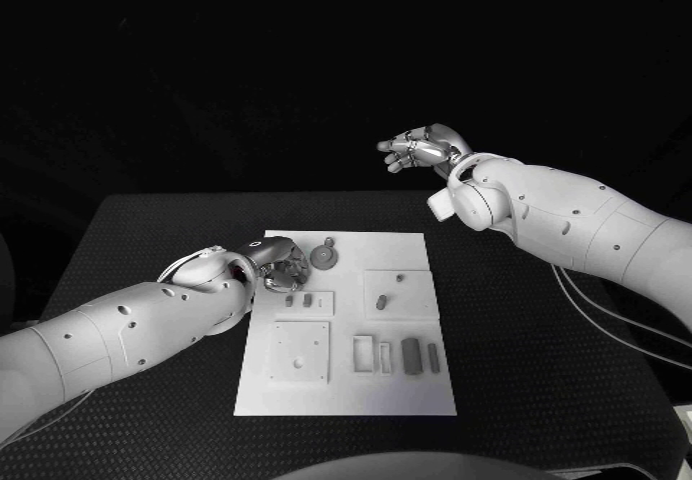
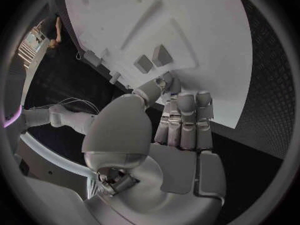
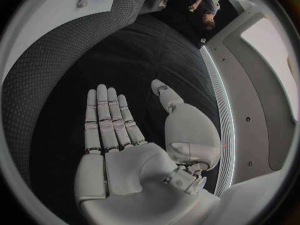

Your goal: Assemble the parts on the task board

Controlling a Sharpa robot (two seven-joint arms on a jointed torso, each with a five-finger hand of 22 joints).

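Likely light, rigid and slippery, the parts [image 1: 411,355] need a side pinch; left hand [image 1: 278,266] state unclear, right hand [image 1: 421,148] empty, spread.

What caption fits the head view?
Left hand reaches over the task board's upper left corner; right hand raised beyond the table.

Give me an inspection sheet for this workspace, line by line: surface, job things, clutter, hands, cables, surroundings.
Surface: black table, dark textured top.
Job's things: white task board lies in the middle of the table; small grey parts sit in a row near its right side, a round part near its far edge.
Clutter: nothing seen.
Hands: left hand is low over the board's far left corner, whether it holds anything cannot be told; right hand is raised beyond the table, fingers straight, holding nothing.
Cables: thin cables hang under the right arm.
Surroundings: dark, a person nearby.
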